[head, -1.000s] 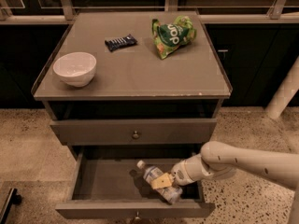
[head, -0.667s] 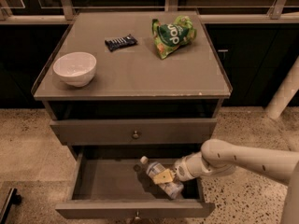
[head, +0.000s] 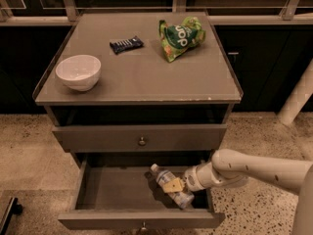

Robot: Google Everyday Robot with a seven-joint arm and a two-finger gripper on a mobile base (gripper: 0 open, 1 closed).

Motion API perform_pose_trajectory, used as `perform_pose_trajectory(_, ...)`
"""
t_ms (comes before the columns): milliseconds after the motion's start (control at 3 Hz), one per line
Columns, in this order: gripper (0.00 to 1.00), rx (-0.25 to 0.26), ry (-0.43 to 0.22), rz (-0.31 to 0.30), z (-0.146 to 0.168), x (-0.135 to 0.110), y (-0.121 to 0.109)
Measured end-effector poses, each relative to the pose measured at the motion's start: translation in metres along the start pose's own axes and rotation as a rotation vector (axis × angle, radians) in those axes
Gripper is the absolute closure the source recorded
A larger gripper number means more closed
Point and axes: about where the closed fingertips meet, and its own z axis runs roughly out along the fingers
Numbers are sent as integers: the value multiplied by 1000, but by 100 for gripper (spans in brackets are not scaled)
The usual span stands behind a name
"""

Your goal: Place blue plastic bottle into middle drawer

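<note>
The blue plastic bottle lies at a slant inside the open middle drawer, in its right half, with the white cap pointing to the back left. My gripper reaches into the drawer from the right and is opening around the bottle's middle; a yellowish finger lies across the label. The bottle's lower end sits near the drawer's front right corner. The pale arm runs off to the right.
A shut grey drawer with a round knob sits above the open one. On the cabinet top are a white bowl, a dark snack bar and a green snack bag. A white post stands at the right.
The bottle and my gripper have shifted slightly right and toward the back of the drawer. The gripper has started to open.
</note>
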Motion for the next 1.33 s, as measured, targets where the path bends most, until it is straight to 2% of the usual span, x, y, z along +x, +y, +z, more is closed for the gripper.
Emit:
perform_pose_trajectory(1000,13,0,0,0,0,0,0)
perform_pose_trajectory(1333,0,0,0,0,0,0,0)
